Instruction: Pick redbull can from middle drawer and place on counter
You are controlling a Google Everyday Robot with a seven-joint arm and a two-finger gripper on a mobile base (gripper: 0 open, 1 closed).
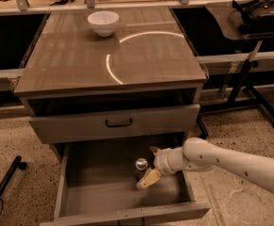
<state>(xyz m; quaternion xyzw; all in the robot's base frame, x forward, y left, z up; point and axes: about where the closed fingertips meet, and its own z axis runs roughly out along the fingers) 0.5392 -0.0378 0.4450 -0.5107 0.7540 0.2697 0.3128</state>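
Note:
The redbull can point(141, 168) stands upright in the open middle drawer point(99, 182), right of its centre, its shiny silver top showing. My gripper point(150, 165) reaches into the drawer from the right on a white arm. Its fingers are open, one cream finger point(147, 179) in front of the can and the other behind it at the can's right side, so the can stands at the mouth of the gap. The counter point(80, 55) is the glossy grey-brown cabinet top above, with a bright curved light reflection.
A white bowl point(103, 22) stands at the back of the counter. The drawer front with a black bar handle point(118, 123) lies above the open drawer. A side table with a headset point(261, 11) stands at the right. A black leg point(2, 187) lies on the floor at the left.

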